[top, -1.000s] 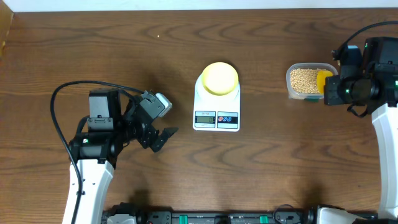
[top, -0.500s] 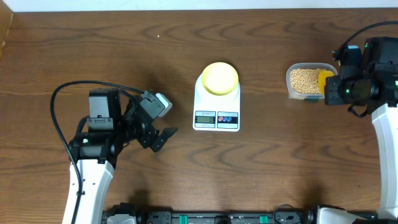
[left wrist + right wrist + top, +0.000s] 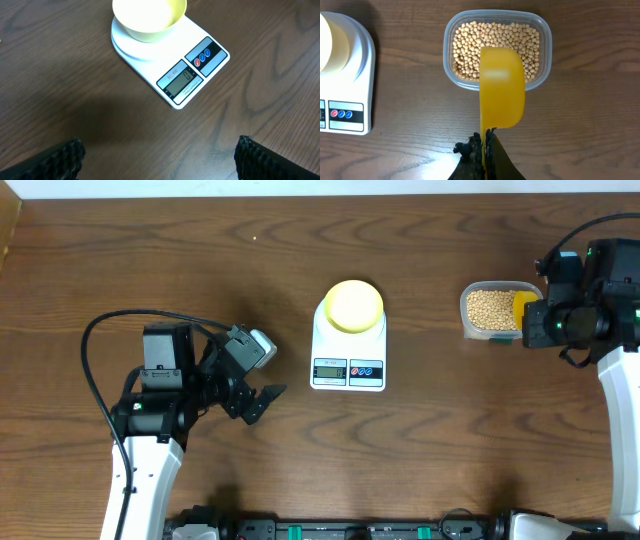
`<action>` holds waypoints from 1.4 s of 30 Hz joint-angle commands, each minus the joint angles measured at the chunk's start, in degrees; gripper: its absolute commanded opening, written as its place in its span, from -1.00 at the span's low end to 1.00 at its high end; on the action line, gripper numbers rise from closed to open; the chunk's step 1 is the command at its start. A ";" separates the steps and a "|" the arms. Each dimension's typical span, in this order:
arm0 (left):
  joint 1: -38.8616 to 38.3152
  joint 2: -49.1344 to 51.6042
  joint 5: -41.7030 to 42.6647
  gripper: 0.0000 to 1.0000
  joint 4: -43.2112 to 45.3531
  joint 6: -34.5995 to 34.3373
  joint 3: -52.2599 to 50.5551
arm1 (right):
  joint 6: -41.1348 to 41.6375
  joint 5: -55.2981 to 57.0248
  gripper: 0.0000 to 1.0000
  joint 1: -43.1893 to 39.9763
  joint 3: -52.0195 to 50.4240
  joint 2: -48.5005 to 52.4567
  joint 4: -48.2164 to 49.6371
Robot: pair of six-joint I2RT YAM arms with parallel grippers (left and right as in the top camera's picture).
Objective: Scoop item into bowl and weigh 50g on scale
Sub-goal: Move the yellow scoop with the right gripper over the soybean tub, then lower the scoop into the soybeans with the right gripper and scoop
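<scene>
Bowl [image 3: 352, 305] sits on the scale [image 3: 348, 371] overhead, beans [image 3: 487, 305] in a tub [image 3: 465, 326] well to the right; the left wrist view shows the left gripper [image 3: 159, 142] with fingers [image 3: 60, 160] spread wide before the scale; the right wrist view shows the right gripper [image 3: 485, 145] clamped on a scoop [image 3: 501, 87] by its handle above the beans.

place: robot lab bench | cues: wood-grain table [image 3: 420, 460], left arm [image 3: 150, 415], right arm [image 3: 605, 315], black cable [image 3: 140, 314]
</scene>
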 commanded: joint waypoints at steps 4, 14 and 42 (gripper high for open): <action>0.24 0.31 -0.20 0.95 -0.20 0.35 -0.17 | -0.24 0.92 -0.98 -0.22 1.25 -0.28 0.15; 0.24 0.31 -0.20 0.95 -0.17 0.35 -0.17 | 0.39 2.67 -0.98 -0.11 11.52 8.41 -6.05; 0.24 0.31 -0.20 0.95 -0.17 0.35 -0.17 | -1.70 10.01 -0.98 0.00 20.09 27.93 -4.17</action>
